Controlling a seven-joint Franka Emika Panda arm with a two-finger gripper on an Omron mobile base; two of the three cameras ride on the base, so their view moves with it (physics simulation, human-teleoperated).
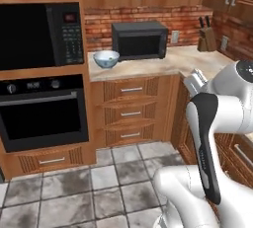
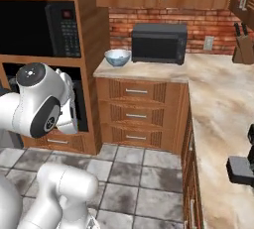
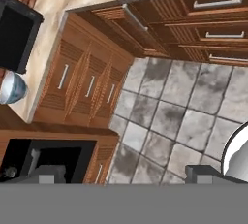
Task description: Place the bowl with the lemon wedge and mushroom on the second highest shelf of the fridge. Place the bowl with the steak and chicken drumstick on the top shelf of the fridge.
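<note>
Left base view shows you the wall oven [image 1: 43, 111] at the left, then a bowl [image 1: 106, 58] on the counter [image 1: 148, 66] just beside the black microwave [image 1: 140, 40], then the knife block [image 1: 207, 37]. The gripper [image 3: 126, 174] hangs above the floor; its fingertips stand apart, holding nothing.

Hanging high over the tiled floor [image 3: 169, 121], gripper [image 3: 126, 174] pointing down. Far ahead and to the left, a bowl [image 1: 106, 58] on the counter [image 1: 163, 61], just beside the microwave [image 1: 140, 40]. Below the counter, a stack of drawers [image 1: 130, 111]. Left of those, a wall oven [image 1: 43, 111] under a second built-in microwave [image 1: 39, 34]. Far right at the wall, a knife block [image 1: 206, 38].
</note>
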